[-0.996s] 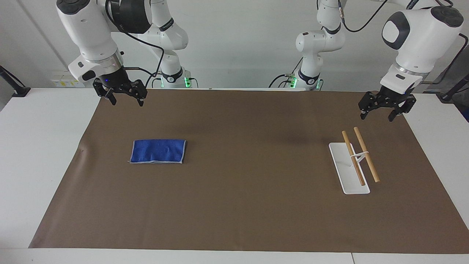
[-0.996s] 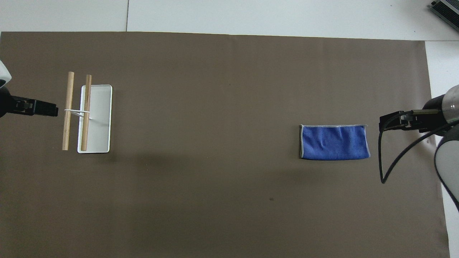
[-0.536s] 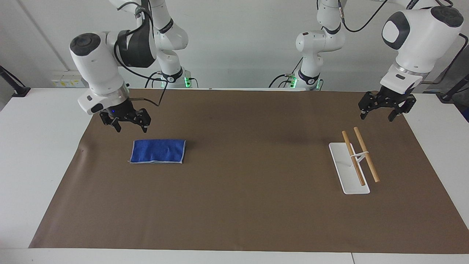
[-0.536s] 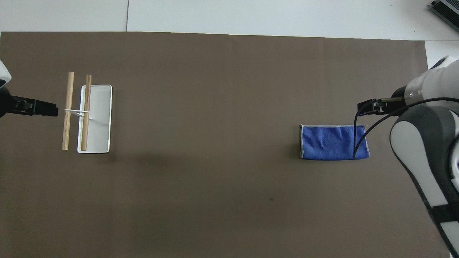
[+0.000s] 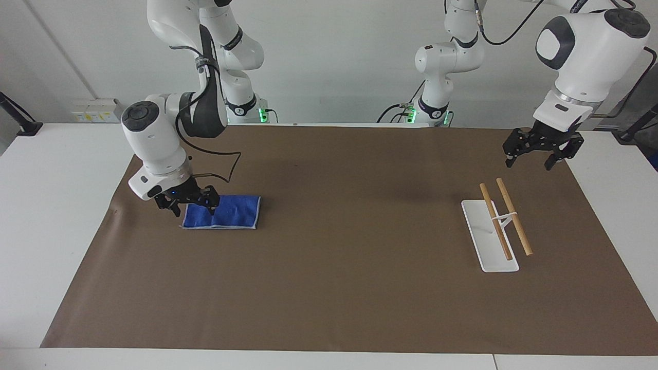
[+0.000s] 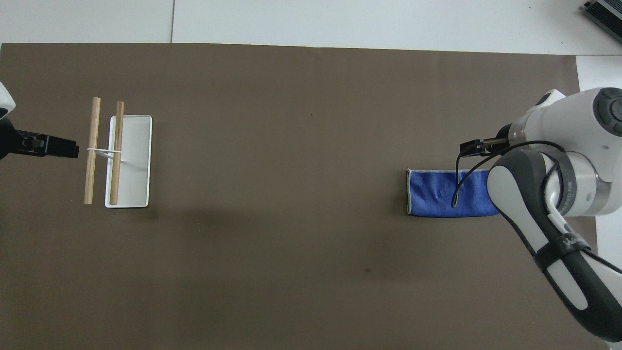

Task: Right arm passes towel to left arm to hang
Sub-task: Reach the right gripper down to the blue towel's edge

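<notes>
The towel (image 5: 222, 211) (image 6: 440, 193) is a small blue rectangle of nubbly cloth with pale stitched edging, lying flat on the brown mat (image 5: 329, 288) (image 6: 291, 267) toward the right arm's end of the table. The right gripper (image 5: 187, 201) is low over the towel's end, its fingers parted and pointing down, one over the cloth and one just off its short edge; they are not touching it. Toward the left arm's end stands the rack (image 5: 497, 226) (image 6: 116, 153): two round wooden rods (image 5: 513, 216) (image 6: 90, 150) carried on a thin white wire above a flat white rectangular base. The left gripper (image 5: 534, 153) waits in the air near the rack, its fingers spread and holding nothing. The matte mat covers a white table (image 5: 56, 205) before a plain pale wall (image 5: 339, 56).
</notes>
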`<action>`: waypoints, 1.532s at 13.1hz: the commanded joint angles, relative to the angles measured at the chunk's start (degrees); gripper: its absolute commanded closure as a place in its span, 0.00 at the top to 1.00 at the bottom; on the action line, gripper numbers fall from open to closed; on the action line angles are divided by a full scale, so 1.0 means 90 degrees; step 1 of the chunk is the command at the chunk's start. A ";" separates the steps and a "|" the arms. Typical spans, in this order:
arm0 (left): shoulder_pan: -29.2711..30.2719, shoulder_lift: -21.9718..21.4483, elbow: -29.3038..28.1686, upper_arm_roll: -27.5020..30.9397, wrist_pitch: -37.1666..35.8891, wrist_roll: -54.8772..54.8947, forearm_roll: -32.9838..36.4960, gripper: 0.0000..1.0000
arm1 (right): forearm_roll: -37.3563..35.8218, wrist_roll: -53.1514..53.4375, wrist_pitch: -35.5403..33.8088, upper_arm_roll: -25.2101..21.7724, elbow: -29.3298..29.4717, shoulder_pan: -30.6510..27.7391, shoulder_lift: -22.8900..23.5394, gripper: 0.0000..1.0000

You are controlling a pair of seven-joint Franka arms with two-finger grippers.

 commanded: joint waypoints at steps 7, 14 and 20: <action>0.0003 -0.0107 -0.0127 -0.0006 0.0058 -0.0094 0.0123 1.00 | 0.0106 -0.0225 0.1597 0.0030 -0.1949 -0.0121 -0.0412 1.00; 0.0003 -0.0107 -0.0127 -0.0006 0.0058 -0.0085 0.0123 1.00 | 0.0106 -0.0205 0.2058 0.0030 -0.2515 -0.0131 -0.0412 1.00; 0.0003 -0.0107 -0.0127 -0.0006 0.0058 -0.0085 0.0123 1.00 | 0.0106 -0.0157 0.2038 0.0030 -0.2526 -0.0141 -0.0422 0.94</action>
